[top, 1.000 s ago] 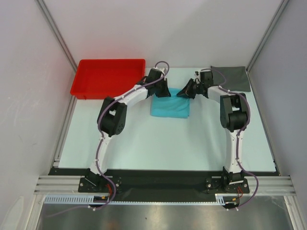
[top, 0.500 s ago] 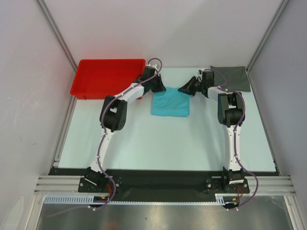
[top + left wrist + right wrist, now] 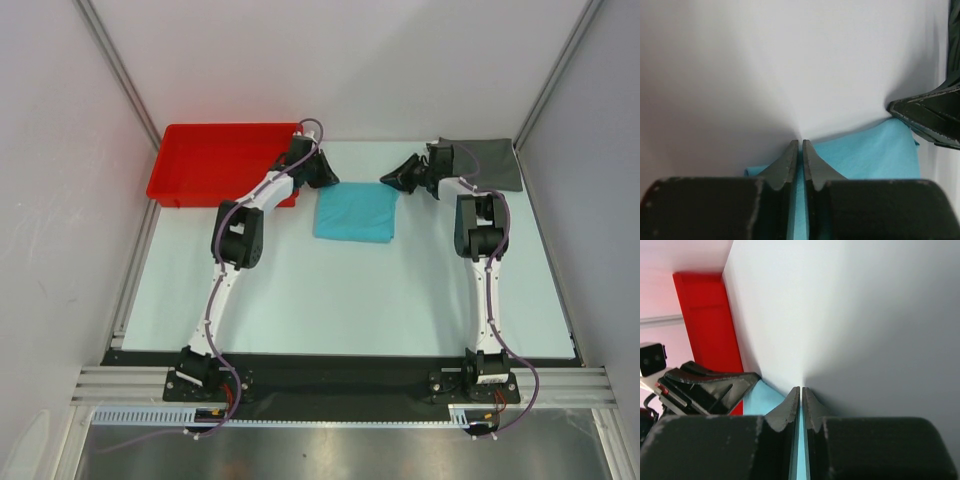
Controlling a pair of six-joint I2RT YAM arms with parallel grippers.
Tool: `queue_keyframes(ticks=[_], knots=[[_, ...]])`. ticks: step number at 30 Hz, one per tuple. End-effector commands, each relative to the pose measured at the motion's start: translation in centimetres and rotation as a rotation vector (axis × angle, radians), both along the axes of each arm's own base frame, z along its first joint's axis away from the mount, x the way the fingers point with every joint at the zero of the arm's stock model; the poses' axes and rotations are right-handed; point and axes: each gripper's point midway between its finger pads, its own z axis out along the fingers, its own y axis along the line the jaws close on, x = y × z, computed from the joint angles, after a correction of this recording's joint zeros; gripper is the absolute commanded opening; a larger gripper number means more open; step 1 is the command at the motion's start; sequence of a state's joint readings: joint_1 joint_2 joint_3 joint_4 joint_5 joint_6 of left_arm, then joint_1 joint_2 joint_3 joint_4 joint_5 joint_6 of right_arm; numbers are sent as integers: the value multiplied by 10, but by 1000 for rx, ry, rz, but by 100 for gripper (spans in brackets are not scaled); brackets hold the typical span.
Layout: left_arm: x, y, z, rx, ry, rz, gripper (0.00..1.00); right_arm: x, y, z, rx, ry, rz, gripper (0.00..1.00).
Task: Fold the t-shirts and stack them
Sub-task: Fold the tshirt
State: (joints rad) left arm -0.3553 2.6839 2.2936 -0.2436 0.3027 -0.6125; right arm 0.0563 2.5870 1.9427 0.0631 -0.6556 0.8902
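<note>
The turquoise t-shirt (image 3: 356, 212) lies folded into a flat rectangle at the table's back middle. My left gripper (image 3: 325, 178) hovers just past its back left corner, and my right gripper (image 3: 392, 179) just past its back right corner. In the left wrist view the left gripper (image 3: 800, 142) has its jaws a narrow slit apart, the turquoise cloth (image 3: 875, 155) showing through from below, nothing pinched. The right gripper (image 3: 801, 389) looks the same over the shirt (image 3: 767, 400). The dark grey t-shirt (image 3: 490, 162) lies folded at the back right corner.
A red tray (image 3: 225, 160) stands at the back left, close to my left wrist, and it also shows in the right wrist view (image 3: 705, 320). White walls close in the back and both sides.
Both grippers have drawn back off the turquoise shirt's far edge and apart from each other. Their jaws have parted slightly, and the shirt now lies flat and free.
</note>
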Motion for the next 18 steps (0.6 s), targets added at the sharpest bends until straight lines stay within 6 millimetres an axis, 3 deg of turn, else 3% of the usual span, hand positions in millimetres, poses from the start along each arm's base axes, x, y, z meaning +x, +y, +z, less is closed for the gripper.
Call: queue_keyframes(ticks=[1,2,3,4,6,7,8,12,17,18], knots=[[5,2,37,-4,-46,-10,14,11,-16,4,-24,18,-32,10],[2,3,41,22,-57,-24,18,8,-19,4,-46,24,-21,10],[1,5,47,43,-70,-22,24,12,-23,22,-60,-8,-20,10],[-1,4,69,50,-104,-24,27,12,-24,28,-72,-17,-14,10],[-5,7,83,72,-123,-32,37,8,-28,42,-101,-23,14,10],[-7,7,93,74,-134,-35,40,11,-27,66,-112,-68,26,11],[-11,8,110,76,-150,-38,42,6,-27,71,-133,-58,45,11],[-22,9,147,80,-181,-43,47,-9,-24,112,-151,-87,80,13],[-52,-2,147,84,-119,-88,46,-47,0,139,-149,-102,168,22],[-61,-2,138,93,-90,-97,44,-62,12,125,-145,-62,202,23]])
